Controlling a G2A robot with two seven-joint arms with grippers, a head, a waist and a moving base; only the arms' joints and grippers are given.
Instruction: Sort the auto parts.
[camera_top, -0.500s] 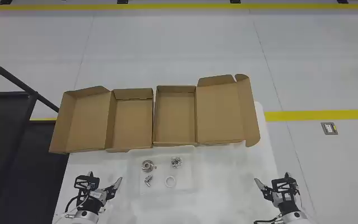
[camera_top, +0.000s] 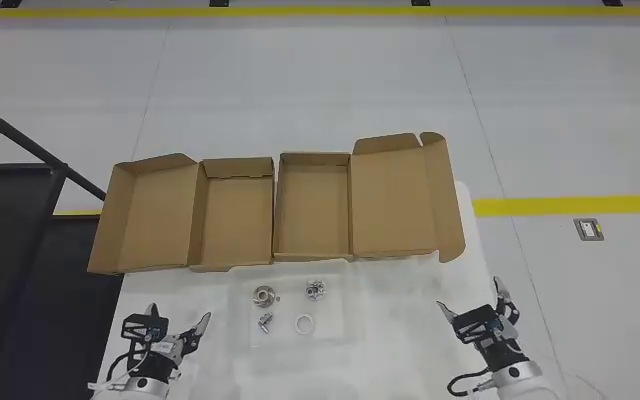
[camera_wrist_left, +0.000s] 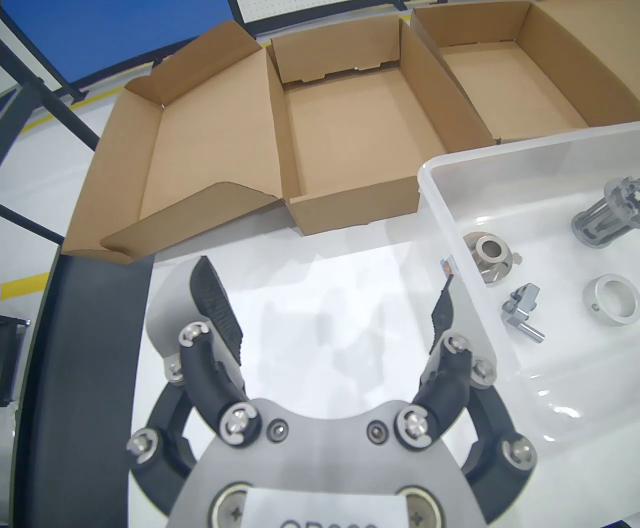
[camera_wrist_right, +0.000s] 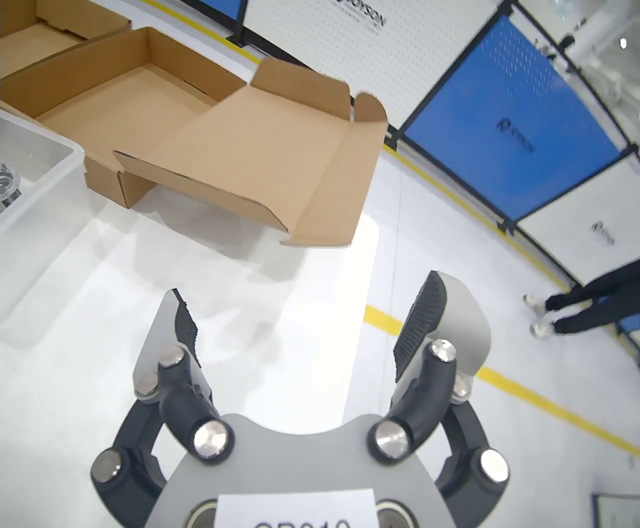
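Note:
Four metal parts lie in a clear tray (camera_top: 340, 310) at the table's middle: a flanged hub (camera_top: 264, 294), a cage-like gear part (camera_top: 316, 290), a small bracket with a pin (camera_top: 266, 321) and a plain ring (camera_top: 304, 323). The left wrist view shows the hub (camera_wrist_left: 490, 252), bracket (camera_wrist_left: 522, 312), ring (camera_wrist_left: 616, 300) and cage part (camera_wrist_left: 607, 215) inside the tray (camera_wrist_left: 525, 150). My left gripper (camera_top: 180, 322) (camera_wrist_left: 325, 285) hangs open and empty just left of the tray. On the tray's right, over bare table, my right gripper (camera_top: 471, 302) (camera_wrist_right: 305, 295) is open and holds nothing.
Two open, empty cardboard boxes stand side by side behind the tray: the left box (camera_top: 232, 215) (camera_wrist_left: 345, 130) and the right box (camera_top: 312, 205) (camera_wrist_right: 150, 90), each with its lid flap spread outward. A black surface (camera_top: 50, 300) borders the table's left edge.
The right gripper has shifted inward toward the tray and turned slightly. The left gripper has drifted a little to the left. The parts have not moved.

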